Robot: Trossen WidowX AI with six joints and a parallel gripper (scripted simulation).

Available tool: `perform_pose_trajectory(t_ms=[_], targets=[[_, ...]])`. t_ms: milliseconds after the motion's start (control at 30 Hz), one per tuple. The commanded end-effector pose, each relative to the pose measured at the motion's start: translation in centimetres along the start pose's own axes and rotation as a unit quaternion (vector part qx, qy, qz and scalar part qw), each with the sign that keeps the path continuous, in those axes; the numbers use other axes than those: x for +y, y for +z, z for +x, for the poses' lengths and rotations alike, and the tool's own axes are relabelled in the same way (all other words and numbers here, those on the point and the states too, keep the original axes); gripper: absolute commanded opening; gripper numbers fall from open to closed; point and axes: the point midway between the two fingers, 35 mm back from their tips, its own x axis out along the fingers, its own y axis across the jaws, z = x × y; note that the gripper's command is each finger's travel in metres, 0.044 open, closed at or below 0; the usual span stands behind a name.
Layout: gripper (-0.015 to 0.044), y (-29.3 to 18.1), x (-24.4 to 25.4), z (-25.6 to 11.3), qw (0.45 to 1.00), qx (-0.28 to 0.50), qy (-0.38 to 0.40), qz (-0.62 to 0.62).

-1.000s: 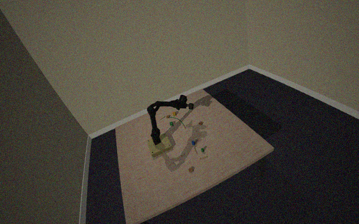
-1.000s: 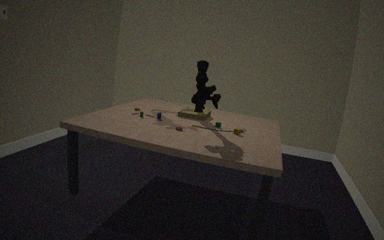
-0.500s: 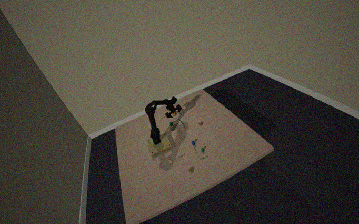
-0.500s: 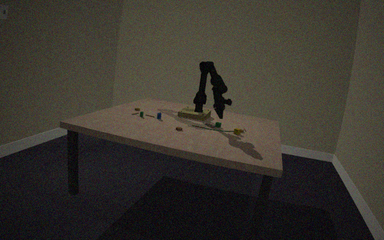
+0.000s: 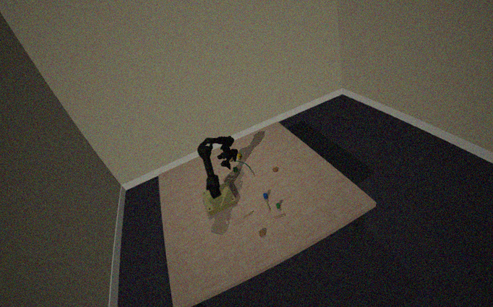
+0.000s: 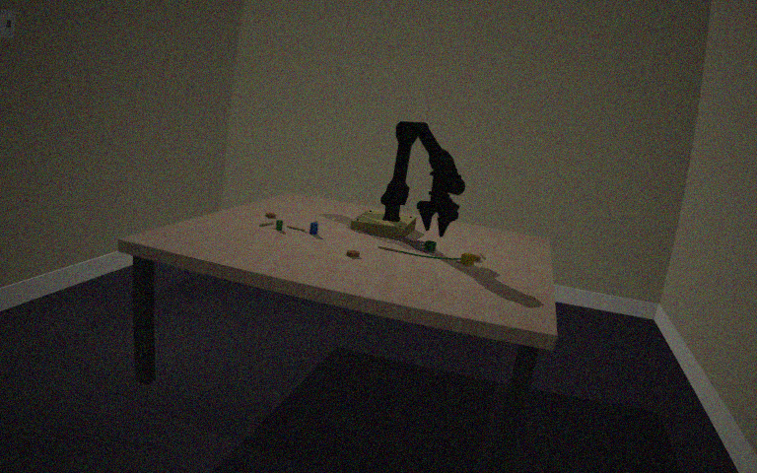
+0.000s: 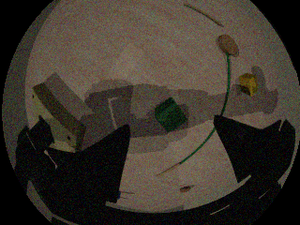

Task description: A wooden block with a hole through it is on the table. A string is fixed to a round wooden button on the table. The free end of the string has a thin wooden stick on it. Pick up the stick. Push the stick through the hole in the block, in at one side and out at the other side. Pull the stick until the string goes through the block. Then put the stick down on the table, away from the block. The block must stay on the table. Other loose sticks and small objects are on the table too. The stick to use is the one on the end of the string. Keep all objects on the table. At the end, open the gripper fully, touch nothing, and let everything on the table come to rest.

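Note:
My gripper (image 5: 232, 163) (image 6: 435, 232) (image 7: 174, 124) is open and empty, pointing down above the table. A green block (image 5: 235, 169) (image 6: 430, 245) (image 7: 171, 114) stands below it, between the fingertips as the wrist view shows it; its hole is not clear. The round wooden button (image 7: 228, 45) lies beyond it in the wrist view. A green string (image 6: 424, 256) (image 7: 228, 84) curves from the button around the block, apart from it. The thin wooden stick (image 5: 253, 173) (image 6: 387, 247) (image 7: 169, 169) at its free end lies on the table.
A yellow piece (image 5: 239, 155) (image 6: 467, 258) (image 7: 248, 84) stands near the button. A loose stick (image 7: 203, 15) lies beyond the button. A brown piece (image 5: 275, 168) (image 6: 352, 253) (image 7: 186, 188) lies past the stick. A blue piece (image 5: 265, 195) (image 6: 313, 227), a small green piece (image 5: 278, 205) (image 6: 279, 225) and loose sticks lie farther off.

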Motion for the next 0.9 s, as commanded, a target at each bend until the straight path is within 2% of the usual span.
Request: perform_pose_trajectory(t_ms=[0, 300, 567, 867], targets=[[0.044, 0.04, 0.37, 0.04, 1.0, 0.006, 0.007, -0.015], [0.044, 0.11, 0.25, 0.03, 1.0, 0.006, 0.007, -0.015], [0.0243, 0.12, 0.27, 0.03, 1.0, 0.006, 0.007, -0.015], [0.0243, 0.18, 0.25, 0.01, 1.0, 0.003, 0.006, -0.013]])
